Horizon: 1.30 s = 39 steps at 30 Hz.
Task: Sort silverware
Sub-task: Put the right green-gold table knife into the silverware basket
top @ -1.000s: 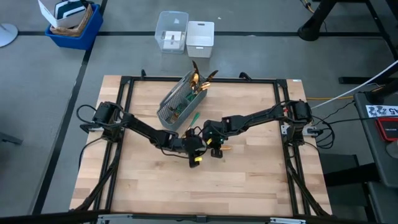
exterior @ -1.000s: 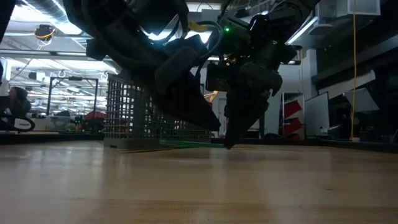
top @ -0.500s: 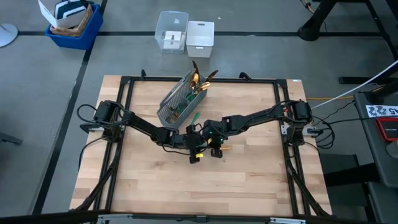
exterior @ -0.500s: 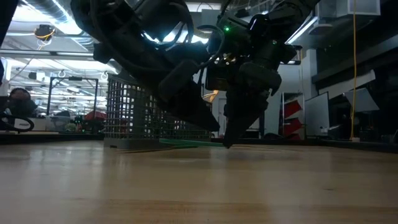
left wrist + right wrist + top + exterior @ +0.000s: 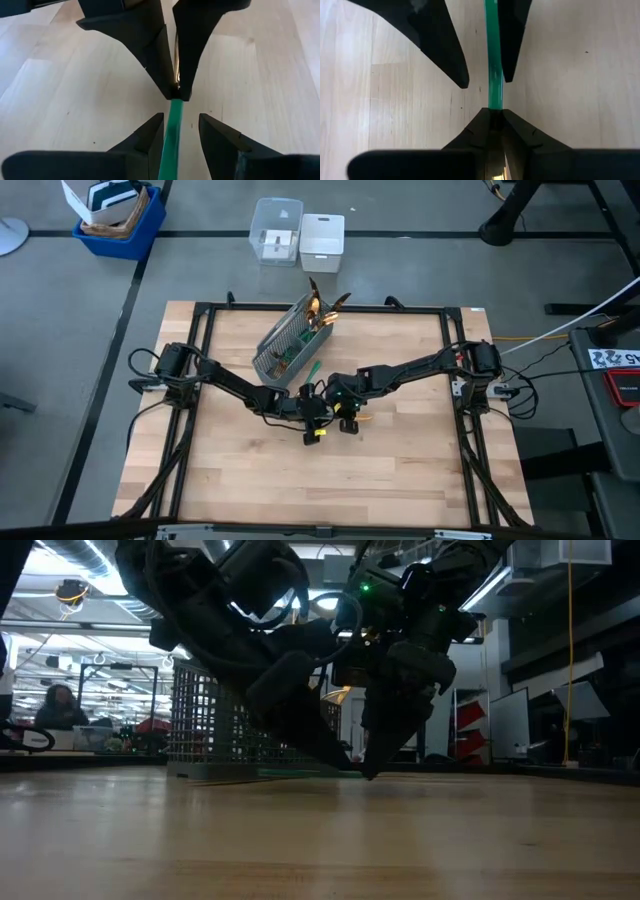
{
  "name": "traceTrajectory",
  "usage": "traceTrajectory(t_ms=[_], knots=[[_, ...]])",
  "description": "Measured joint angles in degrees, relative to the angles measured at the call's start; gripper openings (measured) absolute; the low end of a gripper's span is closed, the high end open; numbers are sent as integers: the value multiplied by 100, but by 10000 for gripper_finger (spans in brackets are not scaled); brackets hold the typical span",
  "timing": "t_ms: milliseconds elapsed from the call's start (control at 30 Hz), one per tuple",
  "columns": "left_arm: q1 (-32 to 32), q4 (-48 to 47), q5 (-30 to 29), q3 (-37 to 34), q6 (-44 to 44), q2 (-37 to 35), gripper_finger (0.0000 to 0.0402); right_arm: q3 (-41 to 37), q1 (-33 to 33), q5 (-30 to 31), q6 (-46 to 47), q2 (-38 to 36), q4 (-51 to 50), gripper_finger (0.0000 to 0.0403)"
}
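High view: table (image 5: 400,470) mid-centre, mesh caddy (image 5: 290,340) behind | right claw (image 5: 492,116) pinches teal utensil (image 5: 493,75) at its neck | left claw (image 5: 177,131) spread around handle | step: handover, I reckon | next: left closes, right lets go.

No legible text, labels, brands or numbers anywhere. A white tag (image 5: 612,358) on the red-rimmed dark box off the table's right edge carries black marks, too small to read.
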Motion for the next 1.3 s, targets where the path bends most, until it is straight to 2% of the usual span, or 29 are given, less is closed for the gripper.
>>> traceTrajectory(t_ms=[1300], knots=[[26,-380,4,4,722,143,111,0,0,-154,4,0,39,43]])
